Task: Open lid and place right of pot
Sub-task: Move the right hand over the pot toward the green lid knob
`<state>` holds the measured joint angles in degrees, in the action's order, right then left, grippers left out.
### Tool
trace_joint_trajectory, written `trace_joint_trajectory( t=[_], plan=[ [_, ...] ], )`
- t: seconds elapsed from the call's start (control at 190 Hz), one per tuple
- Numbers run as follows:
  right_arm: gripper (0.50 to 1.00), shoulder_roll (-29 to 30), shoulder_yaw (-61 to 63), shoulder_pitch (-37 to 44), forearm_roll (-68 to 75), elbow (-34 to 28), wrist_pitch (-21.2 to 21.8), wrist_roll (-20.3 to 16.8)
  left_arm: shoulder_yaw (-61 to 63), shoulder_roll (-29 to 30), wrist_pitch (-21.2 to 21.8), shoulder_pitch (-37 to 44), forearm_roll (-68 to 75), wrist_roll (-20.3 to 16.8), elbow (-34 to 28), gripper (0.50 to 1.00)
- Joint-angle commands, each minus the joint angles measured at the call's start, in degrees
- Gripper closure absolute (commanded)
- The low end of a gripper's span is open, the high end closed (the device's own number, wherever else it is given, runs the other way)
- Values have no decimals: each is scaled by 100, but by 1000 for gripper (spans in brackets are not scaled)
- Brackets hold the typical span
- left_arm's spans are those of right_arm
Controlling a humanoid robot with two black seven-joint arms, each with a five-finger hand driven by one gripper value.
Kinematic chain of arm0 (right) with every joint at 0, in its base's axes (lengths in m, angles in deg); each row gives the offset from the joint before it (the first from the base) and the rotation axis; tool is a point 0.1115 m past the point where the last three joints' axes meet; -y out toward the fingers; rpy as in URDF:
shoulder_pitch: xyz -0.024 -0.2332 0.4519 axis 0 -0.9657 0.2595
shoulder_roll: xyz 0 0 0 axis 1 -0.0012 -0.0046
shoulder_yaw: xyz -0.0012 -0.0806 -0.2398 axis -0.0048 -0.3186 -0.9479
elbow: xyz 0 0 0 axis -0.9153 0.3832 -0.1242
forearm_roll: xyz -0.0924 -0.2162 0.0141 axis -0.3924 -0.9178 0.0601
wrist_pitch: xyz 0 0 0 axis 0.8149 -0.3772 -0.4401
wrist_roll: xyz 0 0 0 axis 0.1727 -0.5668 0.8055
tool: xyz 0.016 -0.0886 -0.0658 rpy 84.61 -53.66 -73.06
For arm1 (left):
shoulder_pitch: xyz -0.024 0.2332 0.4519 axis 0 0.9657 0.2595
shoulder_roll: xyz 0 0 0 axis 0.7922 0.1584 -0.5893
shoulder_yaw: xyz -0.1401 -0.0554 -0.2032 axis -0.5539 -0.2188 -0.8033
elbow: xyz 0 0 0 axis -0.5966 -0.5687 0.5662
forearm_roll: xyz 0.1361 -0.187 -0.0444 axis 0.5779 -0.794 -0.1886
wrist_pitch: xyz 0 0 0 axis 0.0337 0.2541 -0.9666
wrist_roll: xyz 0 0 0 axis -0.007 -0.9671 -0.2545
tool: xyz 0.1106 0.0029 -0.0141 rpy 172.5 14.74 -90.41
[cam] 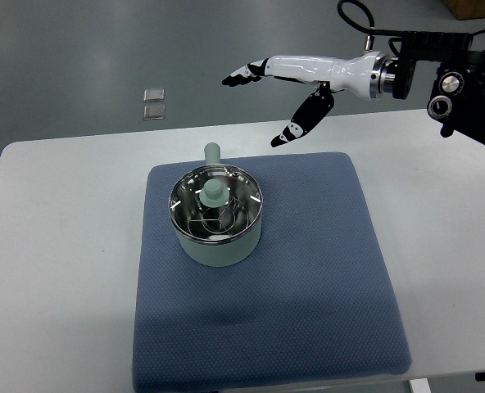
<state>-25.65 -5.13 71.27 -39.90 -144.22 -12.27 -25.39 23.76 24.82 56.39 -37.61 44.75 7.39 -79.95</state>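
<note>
Approach is the step you're in: right hand [285,92] hovers with fingers spread, holding nothing, well above and behind the pot [217,214]. Its lid [214,195] sits on. Next, you bring fingers down onto the knob.

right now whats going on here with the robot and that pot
The robot's right hand hangs in the air above the far edge of the table, fingers spread and holding nothing. It is up and to the right of the pot and touches nothing. The pale green pot stands on a blue mat, with its glass lid on it. So the lid has not been lifted yet. The left arm is out of view.
</note>
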Motion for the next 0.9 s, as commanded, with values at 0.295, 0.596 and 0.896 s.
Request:
trace_joint_trajectory(
  t=[0.295, 0.596, 0.896],
  plan=[
    [576, 898, -923, 538, -1082, 10, -21, -31, 0, 0, -1, 1, -5, 1, 0, 500],
    [615, 1320, -1310, 793, -1864, 115, -21, -75, 0, 0, -1, 1, 4, 1, 0, 500],
    [744, 1531, -1503, 925, -2022, 203, -21, -154, 0, 0, -1, 1, -5, 1, 0, 500]
  ],
)
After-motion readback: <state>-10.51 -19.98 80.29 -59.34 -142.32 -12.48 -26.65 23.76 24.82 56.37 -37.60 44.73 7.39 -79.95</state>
